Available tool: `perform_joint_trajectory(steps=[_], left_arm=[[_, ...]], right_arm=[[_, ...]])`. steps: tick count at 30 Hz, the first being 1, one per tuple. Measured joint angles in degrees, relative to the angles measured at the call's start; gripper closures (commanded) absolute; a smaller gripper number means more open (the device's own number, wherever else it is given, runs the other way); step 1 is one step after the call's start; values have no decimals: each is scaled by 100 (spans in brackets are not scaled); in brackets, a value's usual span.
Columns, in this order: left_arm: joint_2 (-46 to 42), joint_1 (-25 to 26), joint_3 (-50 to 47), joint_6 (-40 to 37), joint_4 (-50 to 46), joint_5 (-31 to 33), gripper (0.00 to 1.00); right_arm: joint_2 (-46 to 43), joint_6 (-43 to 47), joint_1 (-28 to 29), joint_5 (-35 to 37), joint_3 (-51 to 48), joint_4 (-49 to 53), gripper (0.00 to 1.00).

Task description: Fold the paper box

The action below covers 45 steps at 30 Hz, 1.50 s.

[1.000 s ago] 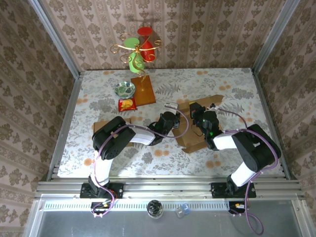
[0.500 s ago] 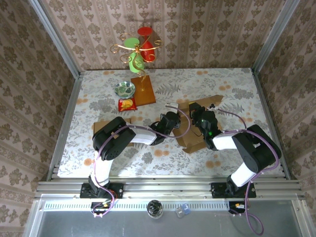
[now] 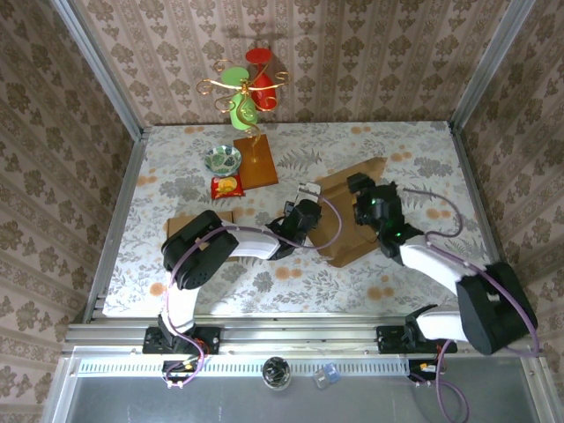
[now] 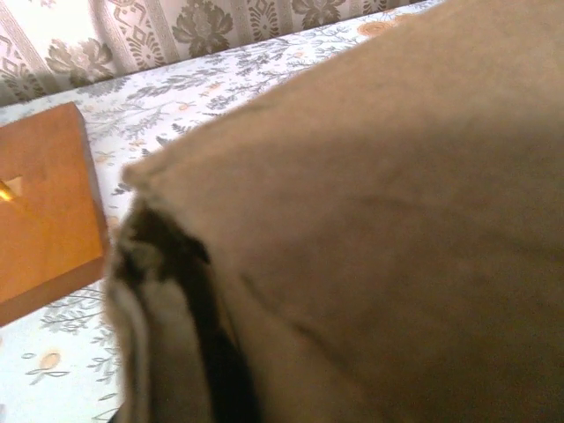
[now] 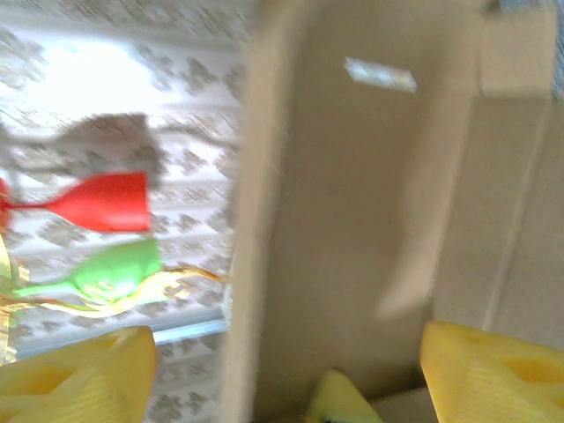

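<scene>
Left hand (image 3: 305,211) is clamped shut on the box (image 3: 345,242) edge; right hand (image 5: 289,361) gapes wide open around a box wall.

The brown cardboard box (image 3: 342,240) lies partly folded at mid-surface, slightly right, one broad flap tilted up.
</scene>
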<state>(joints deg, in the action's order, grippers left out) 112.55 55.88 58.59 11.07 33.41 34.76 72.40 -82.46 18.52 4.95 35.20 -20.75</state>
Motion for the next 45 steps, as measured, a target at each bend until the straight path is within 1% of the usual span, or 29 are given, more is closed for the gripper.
perform_joint_trajectory(steps=[3,6,8,10,14,16,18,22,25,27,32,37,45], left_arm=[[-297,-170,-260,-380,81,-278,100],[-640,-479,-444,-693,61,-833,100],[-866,-754,-527,-822,7,-1394,100],[-1067,-1064,-535,-879,-138,-2087,100],[-1305,-1635,-531,-955,-442,-3322,100],[-1309,-1843,-531,-966,-612,-3849,100],[-1309,-1956,-531,-966,-837,-4203,100],[-1287,-2070,-527,-960,-1097,-4715,100],[-1198,-2098,-448,-957,-1200,-4999,100],[-1097,-2100,-337,-955,-1296,-5130,100],[-938,-2100,-105,-872,-1587,-5193,100],[-929,-2039,35,-831,-1834,-5082,100],[-920,-1814,98,-833,-2100,-4645,100]], right_arm=[[-468,525,-444,-409,776,1134,17],[-837,1123,-835,-739,1285,1978,19],[-973,1539,-1115,-990,1467,2441,21],[-992,1982,-1462,-1241,1609,2892,23],[-739,2577,-2033,-1759,1886,3526,34],[-518,2754,-2090,-2015,2002,3644,36],[-352,2835,-2035,-2218,2026,3650,36],[-170,2848,-1908,-2393,2026,3670,38],[-15,2841,-1884,-2520,2026,3530,42],[179,2830,-1875,-2618,2031,3416,43],[645,2828,-1709,-2669,2151,3373,44],[907,2756,-1539,-2732,2166,3248,45],[1279,2656,-1285,-2905,2166,3106,46]])
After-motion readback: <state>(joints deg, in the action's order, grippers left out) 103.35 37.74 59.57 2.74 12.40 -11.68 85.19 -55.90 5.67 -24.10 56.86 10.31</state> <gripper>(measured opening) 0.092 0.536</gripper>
